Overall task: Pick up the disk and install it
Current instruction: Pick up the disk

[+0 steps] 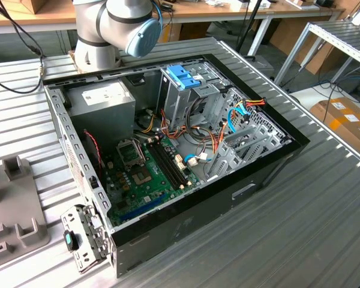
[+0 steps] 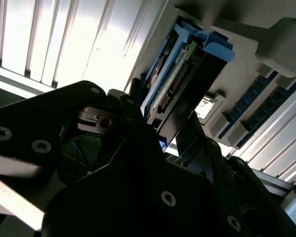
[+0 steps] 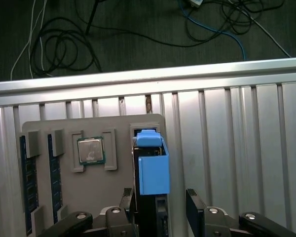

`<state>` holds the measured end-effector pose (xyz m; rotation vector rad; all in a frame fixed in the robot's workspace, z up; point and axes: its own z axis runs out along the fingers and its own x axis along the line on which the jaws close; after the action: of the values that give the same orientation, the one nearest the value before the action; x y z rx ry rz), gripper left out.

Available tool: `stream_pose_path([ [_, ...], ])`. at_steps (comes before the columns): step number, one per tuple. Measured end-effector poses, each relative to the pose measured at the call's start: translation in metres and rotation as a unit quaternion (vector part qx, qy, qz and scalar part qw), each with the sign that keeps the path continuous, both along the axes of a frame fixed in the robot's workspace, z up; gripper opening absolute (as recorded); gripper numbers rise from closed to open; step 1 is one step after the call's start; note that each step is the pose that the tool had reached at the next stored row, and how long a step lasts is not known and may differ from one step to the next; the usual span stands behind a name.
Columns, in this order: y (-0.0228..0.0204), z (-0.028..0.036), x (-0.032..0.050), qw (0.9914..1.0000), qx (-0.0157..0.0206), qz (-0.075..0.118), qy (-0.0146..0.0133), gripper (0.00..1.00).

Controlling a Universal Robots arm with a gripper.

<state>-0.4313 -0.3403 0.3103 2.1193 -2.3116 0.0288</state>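
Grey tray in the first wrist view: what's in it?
On the tray: a processor chip, two memory sticks and the disk on edge between the open fingers. The disk covers its own slot, so its seating is hidden.

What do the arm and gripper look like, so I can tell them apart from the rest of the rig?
The arm is a thick, rounded silver-grey tube with a round light blue cap on its joint. In both wrist views the gripper is matt black, built of angular links, with two flat black fingers and small silver screw heads.
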Motion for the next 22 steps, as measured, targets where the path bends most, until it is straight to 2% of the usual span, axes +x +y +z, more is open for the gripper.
stream_pose_path([
  [6,-0.0020,-0.0043,0.0001,1.00000,0.0000,0.000,-0.0001,0.54],
  [8,-0.0021,-0.0076,0.0001,1.00000,0.0000,0.000,0.0000,0.54],
  [22,-0.0029,-0.0087,0.0000,1.00000,0.0000,0.000,0.0000,0.54],
])
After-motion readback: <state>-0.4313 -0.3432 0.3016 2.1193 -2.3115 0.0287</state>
